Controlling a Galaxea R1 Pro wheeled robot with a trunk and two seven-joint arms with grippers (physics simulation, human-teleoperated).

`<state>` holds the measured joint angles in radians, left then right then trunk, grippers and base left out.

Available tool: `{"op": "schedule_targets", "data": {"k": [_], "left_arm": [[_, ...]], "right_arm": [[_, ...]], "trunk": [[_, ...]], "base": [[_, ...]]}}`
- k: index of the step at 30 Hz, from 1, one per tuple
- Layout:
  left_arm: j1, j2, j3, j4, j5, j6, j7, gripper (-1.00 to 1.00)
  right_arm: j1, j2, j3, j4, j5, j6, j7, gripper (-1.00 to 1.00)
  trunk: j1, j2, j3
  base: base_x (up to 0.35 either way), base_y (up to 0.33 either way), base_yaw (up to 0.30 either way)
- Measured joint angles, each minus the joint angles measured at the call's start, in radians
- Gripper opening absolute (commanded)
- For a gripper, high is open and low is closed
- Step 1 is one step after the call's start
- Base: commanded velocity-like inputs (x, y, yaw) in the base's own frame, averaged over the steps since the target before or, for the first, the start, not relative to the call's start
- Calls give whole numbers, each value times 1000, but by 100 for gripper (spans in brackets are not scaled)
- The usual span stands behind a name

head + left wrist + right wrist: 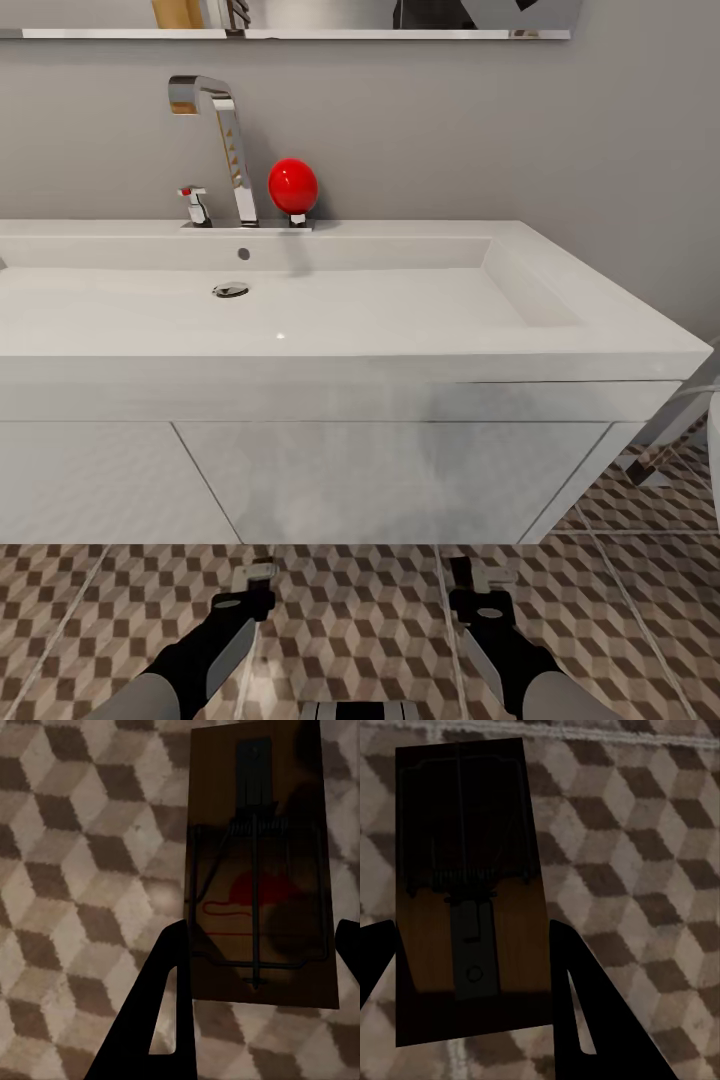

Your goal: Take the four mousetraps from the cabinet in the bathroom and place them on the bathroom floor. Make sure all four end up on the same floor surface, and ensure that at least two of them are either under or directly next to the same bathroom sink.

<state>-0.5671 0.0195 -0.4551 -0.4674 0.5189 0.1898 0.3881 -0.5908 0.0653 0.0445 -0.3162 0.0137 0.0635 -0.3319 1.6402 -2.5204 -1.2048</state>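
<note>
We stand before the sink [300, 300] with a trap [259, 870] pinched between our left gripper's [259, 967] jaws and another trap [469, 892] between our right gripper's [472, 960] jaws, both above the floor [360, 620]. Neither is set down yet; two more are out of sight.

The bathroom sink [330, 300] stands before me, its tap [225, 150] at the back left. My left pincer [252, 580] and right pincer [478, 578] hang over the bathroom floor [350, 620], each clasping a mousetrap [259, 870].
</note>
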Motion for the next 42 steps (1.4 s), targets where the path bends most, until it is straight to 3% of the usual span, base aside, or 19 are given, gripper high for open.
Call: {"op": "schedule_targets", "data": {"k": [18,25,42], "left_arm": [[0,-1,7,-4,2,-3,42,-100],[0,-2,11,-33,6,-49,66,-100],[0,-4,7,-50,4,-69,74,-100]], "right_arm": [[0,-1,-2,-3,0,-1,-9,-100],[0,-1,-3,-4,0,-2,-10,-100],[0,1,-3,-5,0,-3,-11,-100]], "trunk": [[0,0,0],[0,0,0],[0,0,0]], "base": [[0,0,0],[0,0,0],[0,0,0]]}}
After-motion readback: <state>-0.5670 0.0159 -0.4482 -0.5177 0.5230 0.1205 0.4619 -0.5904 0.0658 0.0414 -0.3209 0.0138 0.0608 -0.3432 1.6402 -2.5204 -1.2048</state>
